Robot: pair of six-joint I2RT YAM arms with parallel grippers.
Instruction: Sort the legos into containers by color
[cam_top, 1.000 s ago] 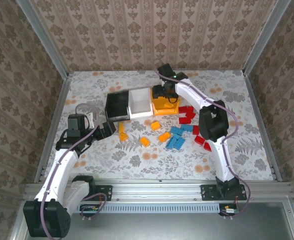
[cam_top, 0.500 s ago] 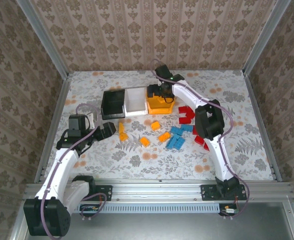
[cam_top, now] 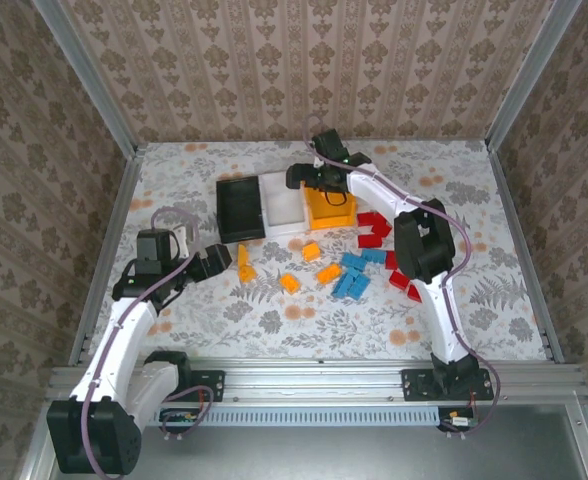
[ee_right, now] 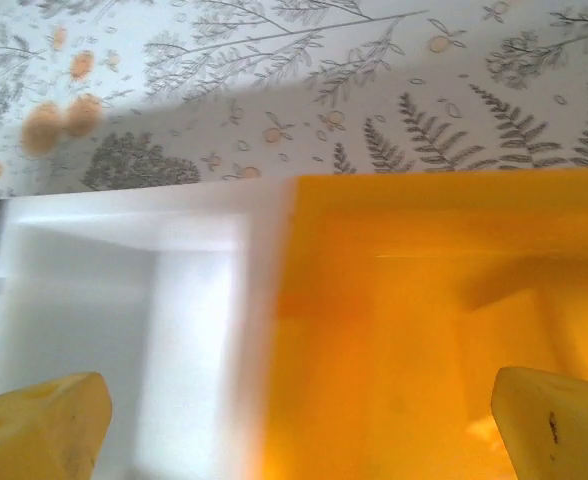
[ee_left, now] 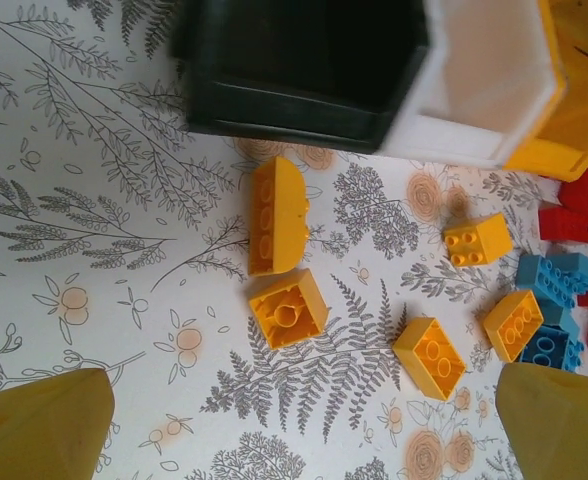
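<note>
- Seen from above, the black bin (cam_top: 241, 208) touches the white bin (cam_top: 284, 205) on one side and the orange bin (cam_top: 330, 207) touches it on the other. The right gripper (cam_top: 312, 180) hangs over the white bin's border with the orange one.
- The right wrist view looks down into both bins, and its fingers (ee_right: 40, 430) are spread wide with nothing between them.
- In the left wrist view the left gripper (ee_left: 294, 440) is also spread and empty. Orange legos (ee_left: 277, 215) lie on the desk (ee_left: 94, 250) in front of the white bin, with blue legos (ee_left: 559, 300) and red legos (ee_left: 572, 210) beyond them.

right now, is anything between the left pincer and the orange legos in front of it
Nothing visible. The open left pincer faces the nearest orange lego across bare patterned tablecloth; the long orange lego lies beyond it.
</note>
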